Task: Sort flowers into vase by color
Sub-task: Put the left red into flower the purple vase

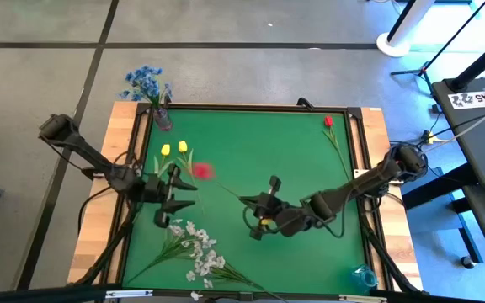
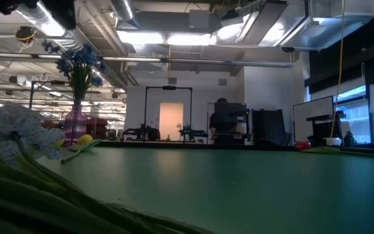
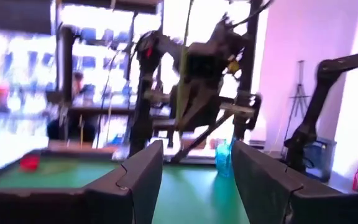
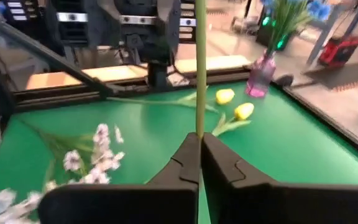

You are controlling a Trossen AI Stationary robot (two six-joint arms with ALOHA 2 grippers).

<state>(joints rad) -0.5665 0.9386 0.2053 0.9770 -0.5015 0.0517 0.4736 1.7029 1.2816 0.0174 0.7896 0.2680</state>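
I have the right pincer (image 4: 199,149) clamped on a red tulip's (image 1: 202,171) stem, lifted; next, probably carry it to a vase. Left pincer (image 3: 194,180) moves in toward the tulip, part open.

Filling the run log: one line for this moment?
right gripper: shut on red tulip stem, lifted | left gripper: part open, moving in toward tulip | blue flowers: in vase

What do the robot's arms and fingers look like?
Both arms are dark, nearly black, built from slim jointed segments with rounded joints. The left gripper and right gripper each end in two flat, angular dark fingers. Thin dark cables trail along the arms, and a small yellow spot shows near the right gripper.
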